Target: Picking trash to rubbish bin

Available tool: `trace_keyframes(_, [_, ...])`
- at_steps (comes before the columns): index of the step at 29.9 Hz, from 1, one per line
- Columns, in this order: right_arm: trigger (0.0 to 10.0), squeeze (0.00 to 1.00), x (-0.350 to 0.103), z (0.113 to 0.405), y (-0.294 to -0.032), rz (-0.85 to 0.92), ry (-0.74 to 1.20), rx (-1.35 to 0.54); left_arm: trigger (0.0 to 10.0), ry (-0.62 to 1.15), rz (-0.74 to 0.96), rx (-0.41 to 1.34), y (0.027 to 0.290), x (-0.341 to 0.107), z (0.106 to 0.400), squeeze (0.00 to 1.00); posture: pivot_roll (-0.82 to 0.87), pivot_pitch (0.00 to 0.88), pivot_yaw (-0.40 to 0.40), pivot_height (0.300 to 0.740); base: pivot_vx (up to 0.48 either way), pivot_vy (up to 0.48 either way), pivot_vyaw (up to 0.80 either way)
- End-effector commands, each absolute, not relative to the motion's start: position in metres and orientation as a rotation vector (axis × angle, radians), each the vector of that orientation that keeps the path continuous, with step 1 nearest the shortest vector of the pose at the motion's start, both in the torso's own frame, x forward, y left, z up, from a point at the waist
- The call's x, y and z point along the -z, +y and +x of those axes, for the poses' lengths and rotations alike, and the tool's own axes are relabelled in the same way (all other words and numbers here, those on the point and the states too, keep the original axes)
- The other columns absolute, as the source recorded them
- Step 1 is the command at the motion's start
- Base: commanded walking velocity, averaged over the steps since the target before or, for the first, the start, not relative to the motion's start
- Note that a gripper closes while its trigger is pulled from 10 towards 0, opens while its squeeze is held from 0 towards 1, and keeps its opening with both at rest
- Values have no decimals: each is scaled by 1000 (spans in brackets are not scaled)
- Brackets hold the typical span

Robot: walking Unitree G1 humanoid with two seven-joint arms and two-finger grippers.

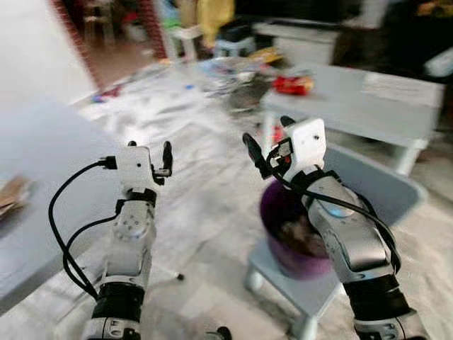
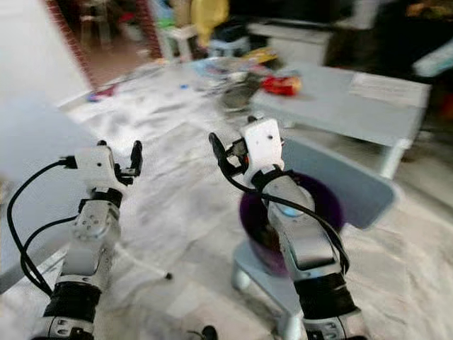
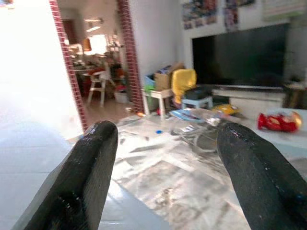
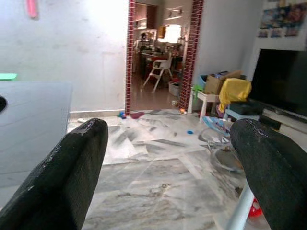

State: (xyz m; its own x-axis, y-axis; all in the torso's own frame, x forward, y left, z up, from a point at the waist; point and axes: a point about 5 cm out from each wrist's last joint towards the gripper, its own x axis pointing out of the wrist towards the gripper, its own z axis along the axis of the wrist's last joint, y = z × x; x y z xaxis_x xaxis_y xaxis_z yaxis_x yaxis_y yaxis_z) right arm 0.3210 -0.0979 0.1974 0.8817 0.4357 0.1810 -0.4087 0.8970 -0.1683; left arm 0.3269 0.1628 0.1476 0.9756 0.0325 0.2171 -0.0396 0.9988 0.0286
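Note:
A purple rubbish bin stands on the seat of a low grey chair, with some brownish scraps inside it. My right gripper is raised just above and behind the bin's rim, open, with nothing between its fingers. My left gripper is held up over the marble floor to the left of the bin, also open and holding nothing. A red wrapper lies on the near corner of the grey low table beyond the bin; it also appears in the left wrist view.
A grey table edge runs along my left, with a brown scrap on it. Clutter lies on the floor farther back, near a white stool and a yellow object. A brick-framed doorway opens at the far left.

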Motion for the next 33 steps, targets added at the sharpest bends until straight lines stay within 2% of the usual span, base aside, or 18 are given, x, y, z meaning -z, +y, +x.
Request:
trace_keyframes(1, [10000, 8, -199, 323, -95, -122, -225, -447, 10000, -212, 32, -60, 168, -149, 327, 0, -49, 11, 95, 740, 0, 0, 788])
trace_keyframes(26, [10000, 0, -204, 329, -97, -109, -247, -449, 10000, -194, 40, -117, 175, -150, 324, 0, -38, 7, 84, 740, 0, 0, 786])
trace_keyframes(33, [10000, 0, -209, 329, -96, -80, -277, -447, 10000, -189, 37, -124, 177, -150, 324, 0, -36, 10, 80, 740, 0, 0, 0])
